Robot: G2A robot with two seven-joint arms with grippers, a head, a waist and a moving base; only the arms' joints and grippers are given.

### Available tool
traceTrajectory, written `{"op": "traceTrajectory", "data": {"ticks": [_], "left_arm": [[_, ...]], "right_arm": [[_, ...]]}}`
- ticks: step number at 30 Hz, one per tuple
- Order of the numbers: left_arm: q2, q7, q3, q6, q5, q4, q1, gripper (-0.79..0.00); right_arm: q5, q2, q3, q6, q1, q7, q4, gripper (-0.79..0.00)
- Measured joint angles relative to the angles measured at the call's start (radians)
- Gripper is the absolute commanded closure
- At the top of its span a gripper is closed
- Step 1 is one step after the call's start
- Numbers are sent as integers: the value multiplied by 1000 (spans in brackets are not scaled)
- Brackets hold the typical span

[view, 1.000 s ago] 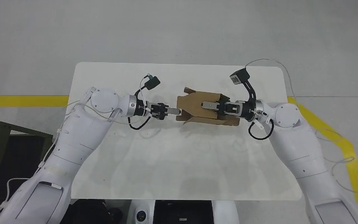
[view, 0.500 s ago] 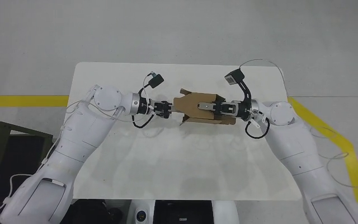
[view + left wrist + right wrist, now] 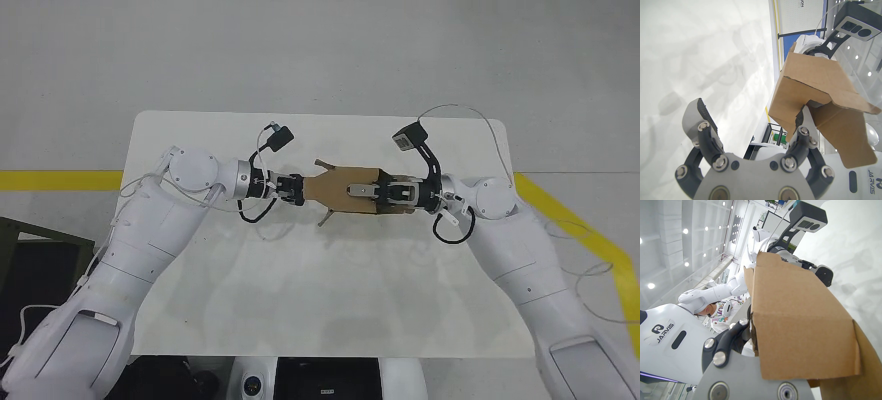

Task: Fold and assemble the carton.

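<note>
Folding looks to be at its middle stage. The carton (image 3: 328, 185) is held up as a partly squared sleeve above the tabletop (image 3: 200, 290), and its end flaps are loose and not yet turned in.

At the carton's left end is the left gripper (image 3: 293, 188), its fingers (image 3: 702, 117) spread wide and holding nothing. One finger stands clear of the carton. The other touches the corrugated edge at the carton's left corner, with a loose flap (image 3: 844, 136) hanging just beyond it.

In the top view the carton lies lengthwise between the two grippers.

At the carton's right end the right gripper (image 3: 362, 188) is clamped on one wall. One finger lies along the carton's upper face. In the right wrist view the cardboard runs straight into the gripper's base and hides the rest. The right arm therefore appears to carry the whole carton, and the left is free to do the folding.

As I judge it, the next move is for the left fingers to press or pinch the flap at that end and turn it inward across the carton's open left side. The right grip must hold firm so the sleeve neither twists nor collapses. The cardboard looks thin and likely to bend easily, so a light, square push should serve.
</note>
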Motion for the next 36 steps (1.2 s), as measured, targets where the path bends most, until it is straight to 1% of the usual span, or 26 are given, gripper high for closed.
{"op": "traceTrajectory", "data": {"ticks": [13,19,23,26,32,36], "left_arm": [[-8,7,5,-11,-8,28,-14,-785],[-11,11,2,-19,-12,43,-19,-785],[-6,15,-8,-22,3,54,-6,-785],[-1,7,-10,-15,22,44,12,-785],[3,-33,2,1,44,-11,43,-785],[4,-28,-1,6,38,-28,51,-785]], "right_arm": [[6,-13,-20,2,28,9,32,0],[-2,-11,-3,-12,32,-6,47,0],[-10,-7,20,-18,27,-20,51,0],[-21,-3,36,-16,23,-39,45,0],[-54,-1,52,-4,12,-93,31,0],[-74,-3,50,4,5,-120,22,0]]}}
